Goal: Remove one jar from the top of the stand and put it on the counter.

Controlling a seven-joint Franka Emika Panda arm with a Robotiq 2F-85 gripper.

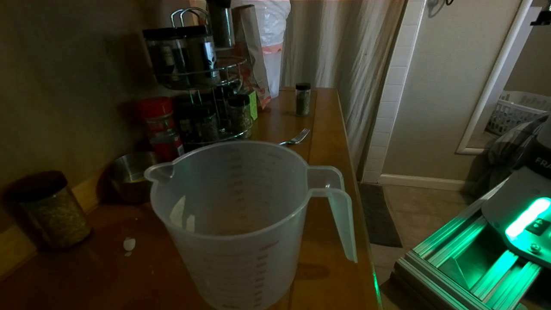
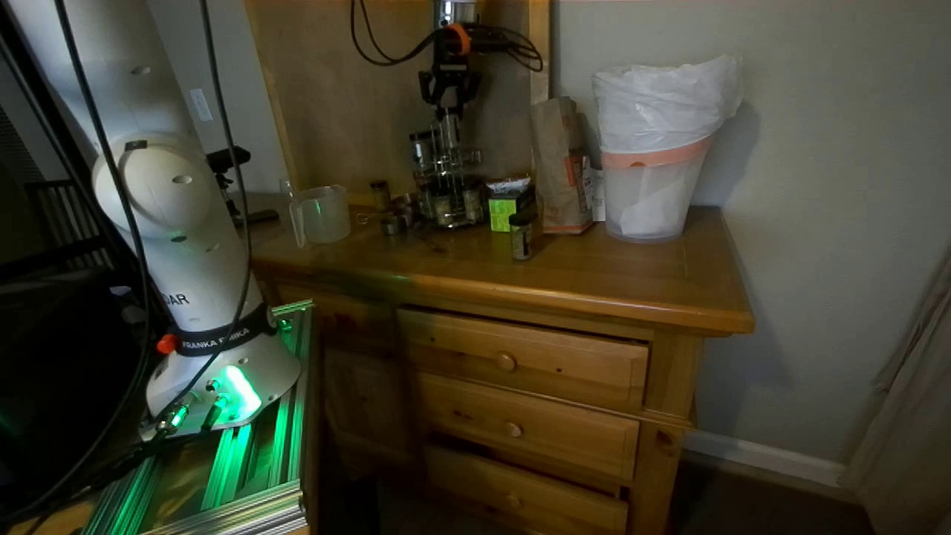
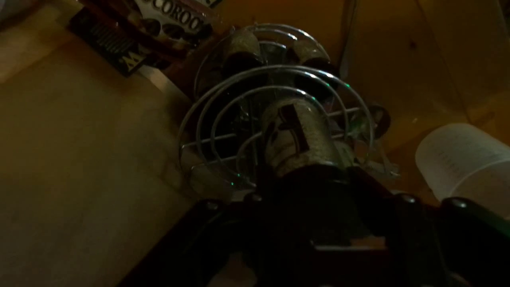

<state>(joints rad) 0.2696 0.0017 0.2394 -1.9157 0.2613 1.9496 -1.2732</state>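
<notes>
The stand, a two-tier wire rack, shows in both exterior views (image 1: pixel 234 64) (image 2: pixel 475 156) and in the wrist view (image 3: pixel 360 101). My gripper (image 2: pixel 449 110) is above it, pointing down. Its black fingers (image 3: pixel 310 175) are shut around the dark lid of a jar (image 3: pixel 297 135) with pale contents and a label. This jar also shows in both exterior views (image 1: pixel 223 28) (image 2: pixel 450 132) and appears raised above the top tier. Other dark-lidded jars (image 1: pixel 200 51) stand on the top tier. The brown wooden counter (image 1: pixel 329 133) (image 2: pixel 594 279) bears the stand. The fingers are very dark in the wrist view.
A jar (image 1: pixel 302 103) (image 2: pixel 521 241) stands on the counter near its front edge. A fork (image 1: pixel 297 137), a measuring jug (image 1: pixel 241 258) (image 2: pixel 325 215), a green box (image 2: pixel 503 214), a paper bag (image 2: pixel 561 171) and a lined bin (image 2: pixel 654 186) are around the stand.
</notes>
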